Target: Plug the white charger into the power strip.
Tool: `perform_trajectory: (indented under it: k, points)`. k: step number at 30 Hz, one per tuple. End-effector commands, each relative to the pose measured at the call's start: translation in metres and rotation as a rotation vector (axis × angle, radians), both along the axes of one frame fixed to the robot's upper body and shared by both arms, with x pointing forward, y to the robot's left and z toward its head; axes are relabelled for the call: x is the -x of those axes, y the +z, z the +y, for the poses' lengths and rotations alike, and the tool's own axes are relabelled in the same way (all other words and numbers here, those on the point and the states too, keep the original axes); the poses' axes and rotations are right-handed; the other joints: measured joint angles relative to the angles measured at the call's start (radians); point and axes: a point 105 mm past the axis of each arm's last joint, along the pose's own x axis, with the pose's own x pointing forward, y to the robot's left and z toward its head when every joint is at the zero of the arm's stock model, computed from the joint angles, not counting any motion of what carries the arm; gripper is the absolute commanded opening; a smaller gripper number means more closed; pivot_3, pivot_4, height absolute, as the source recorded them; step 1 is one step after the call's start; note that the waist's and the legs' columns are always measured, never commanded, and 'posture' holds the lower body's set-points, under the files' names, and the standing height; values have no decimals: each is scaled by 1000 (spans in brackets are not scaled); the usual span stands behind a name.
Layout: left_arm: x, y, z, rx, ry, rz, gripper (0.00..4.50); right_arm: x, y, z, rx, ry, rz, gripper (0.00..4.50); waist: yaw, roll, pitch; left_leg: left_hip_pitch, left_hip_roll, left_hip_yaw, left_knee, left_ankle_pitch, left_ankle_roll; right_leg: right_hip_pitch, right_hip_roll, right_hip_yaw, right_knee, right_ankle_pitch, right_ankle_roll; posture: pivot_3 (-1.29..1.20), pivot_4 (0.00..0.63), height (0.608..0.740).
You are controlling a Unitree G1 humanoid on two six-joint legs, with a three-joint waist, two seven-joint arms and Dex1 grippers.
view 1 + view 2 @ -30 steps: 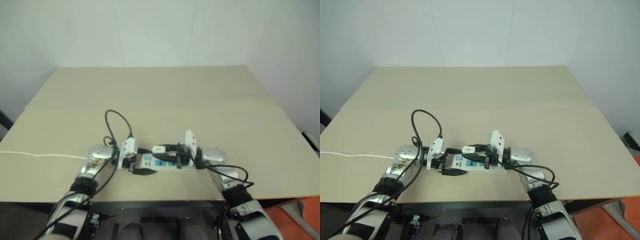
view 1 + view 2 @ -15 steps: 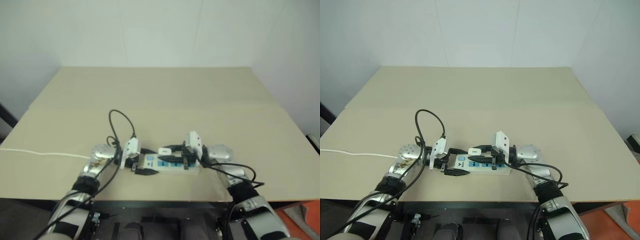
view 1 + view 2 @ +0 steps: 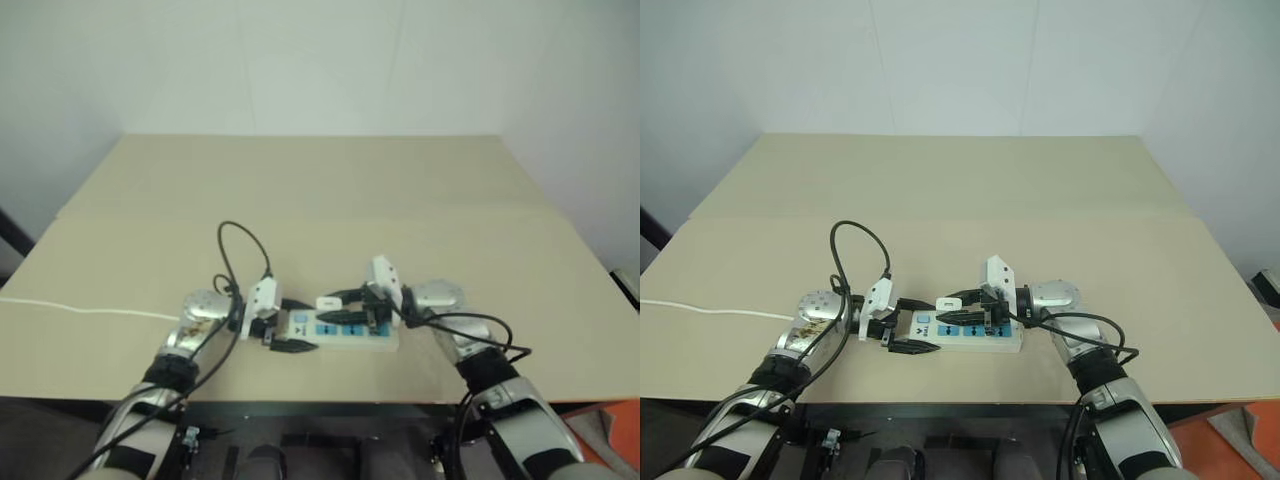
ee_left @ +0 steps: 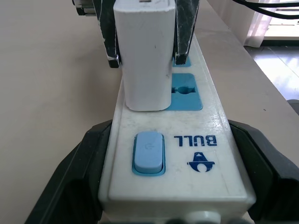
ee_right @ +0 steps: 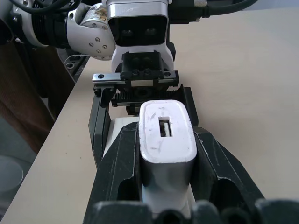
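- Head views: long flat white plastic power strip with blue socket faces (image 3: 970, 333) is lying near the front edge of the beige surface (image 3: 970, 200). Left gripper (image 3: 908, 325) is clamping its switch end, and right gripper (image 3: 962, 310) is reaching in from the opposite end. The right arm has swung a bit since a second ago, while the strip is staying put.
- Left wrist view: small white rounded-cube charger (image 4: 145, 56) is standing upright on the strip (image 4: 205, 121), base meeting the socket just past the blue switch (image 4: 148, 151).
- Right wrist view: right gripper (image 5: 163, 154) is pinching the charger (image 5: 166, 140) by both sides. It looks seated or nearly so; a final press-down check is probably remaining.
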Motion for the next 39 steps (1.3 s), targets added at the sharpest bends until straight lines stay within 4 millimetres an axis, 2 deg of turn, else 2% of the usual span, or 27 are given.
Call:
perform_trajectory:
  k: [1, 4, 14, 23, 27, 34, 39]
  points:
    - [1, -6, 22, -63, 38, 16, 3292, 3, -57, -23, 161, -113, 185, 1135, -3, 0, 0, 1, 0, 0, 0, 0, 0, 1, 0, 0, 0, 0, 0, 0, 150, 740]
    - [1, -6, 21, -61, 42, 16, 3292, 8, -64, -23, 169, -116, 190, 1135, -8, -1, -1, 7, 1, 0, -1, -1, -1, 6, 1, 0, 0, -1, -1, 0, 150, 740]
    - [-1, -6, 21, -61, 52, 16, 3292, 17, -81, -41, 258, -115, 167, 1135, -7, -8, -8, 7, 1, 0, -2, -1, -2, 7, 1, 0, -1, -2, -1, 0, 150, 740]
    - [0, -6, 21, -59, 53, 13, 3292, 21, -89, -35, 314, -66, 209, 1135, -7, -10, -11, 7, 1, 0, -2, -2, -2, 7, 1, 0, -1, -3, -1, 0, 150, 740]
    - [2, -7, 22, -58, 59, 15, 3292, 12, -82, -24, 270, -103, 210, 1135, -11, -10, -13, 7, 2, 0, -2, -2, -2, 7, 1, 0, -1, -3, -1, 0, 150, 740]
    - [2, -8, 21, -56, 62, 18, 3292, 12, -72, -6, 237, -92, 215, 1135, -23, -9, -16, 8, 3, 0, -2, -2, -2, 7, 2, 0, -1, -3, -2, 0, 150, 740]
    - [0, -7, 19, -53, 63, 14, 3292, 15, -80, -16, 269, -112, 210, 1135, -24, -9, -17, 9, 3, 0, -2, -2, -2, 7, 3, 1, 0, -4, -2, 0, 150, 740]
